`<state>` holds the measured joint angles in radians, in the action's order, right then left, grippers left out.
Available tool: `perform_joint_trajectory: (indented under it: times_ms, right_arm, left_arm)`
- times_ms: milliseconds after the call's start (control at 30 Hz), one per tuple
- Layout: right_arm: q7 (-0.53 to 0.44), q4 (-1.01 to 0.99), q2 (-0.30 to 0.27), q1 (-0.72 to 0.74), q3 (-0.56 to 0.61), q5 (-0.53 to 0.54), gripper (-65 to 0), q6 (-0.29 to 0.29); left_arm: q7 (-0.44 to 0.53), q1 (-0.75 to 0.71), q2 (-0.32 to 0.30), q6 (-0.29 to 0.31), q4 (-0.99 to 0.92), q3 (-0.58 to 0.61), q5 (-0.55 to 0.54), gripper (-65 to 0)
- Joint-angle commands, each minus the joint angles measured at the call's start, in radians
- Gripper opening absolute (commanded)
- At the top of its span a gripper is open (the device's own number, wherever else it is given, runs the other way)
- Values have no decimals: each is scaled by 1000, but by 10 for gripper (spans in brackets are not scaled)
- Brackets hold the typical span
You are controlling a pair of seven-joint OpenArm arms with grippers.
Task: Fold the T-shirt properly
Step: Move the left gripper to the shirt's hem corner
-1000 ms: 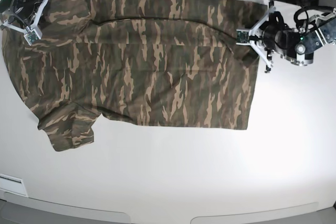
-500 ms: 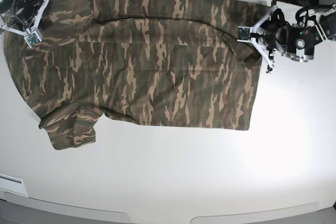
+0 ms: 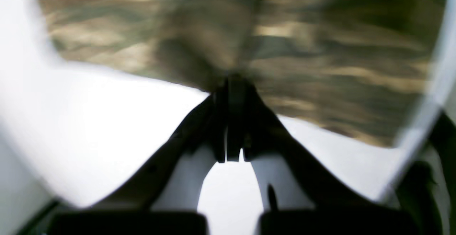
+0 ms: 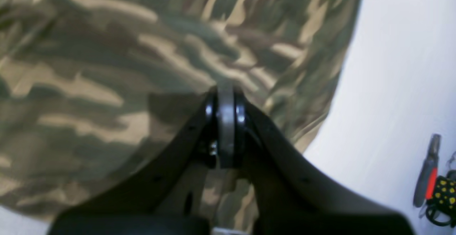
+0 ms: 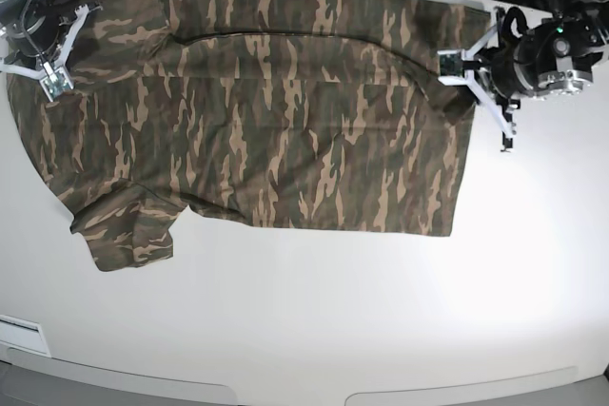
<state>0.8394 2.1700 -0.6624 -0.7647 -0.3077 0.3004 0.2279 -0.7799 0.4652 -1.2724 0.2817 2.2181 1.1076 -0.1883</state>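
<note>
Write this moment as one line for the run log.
T-shirt: spread on table | left tool: shut on T-shirt edge | right tool: shut

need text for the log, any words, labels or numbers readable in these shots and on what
None can be read.
T-shirt: camouflage pattern only, no print or label showing.
Left gripper and right gripper: small square tags on them, too small to read.
Both wrist views are blurred and show no lettering.
</note>
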Motion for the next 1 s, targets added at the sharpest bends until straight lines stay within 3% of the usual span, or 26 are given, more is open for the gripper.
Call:
perform_joint_trajectory:
  times_ms: [0,233,433,567,667,800,967]
  right_arm:
    - [-20,17,-16,-2,-10,-19,-650,-16]
    - [-25,17,-16,-2,-10,-47,-650,-47]
    - [-25,17,-16,-2,-10,-47,-650,-46]
    - [-26,17,-16,-2,-10,-47,-650,-46]
    - [-25,17,-16,-2,-10,-47,-650,-46]
    - [-26,17,-16,-2,-10,-47,-650,-46]
    - [-25,17,-16,-2,-10,-47,-650,-45]
  left_arm:
    - [19,14,-15,-53,7,-41,31,-650]
    - [53,14,55,-385,-95,-268,166,-650]
    - [97,14,230,-462,-345,-472,149,-650]
    - [114,14,405,-463,-560,-666,83,-650]
    - [145,14,530,-437,-672,-857,-65,-650]
    - [151,14,659,-296,-736,-1095,-340,-650]
    - [152,14,713,-145,-804,-1189,-558,-650]
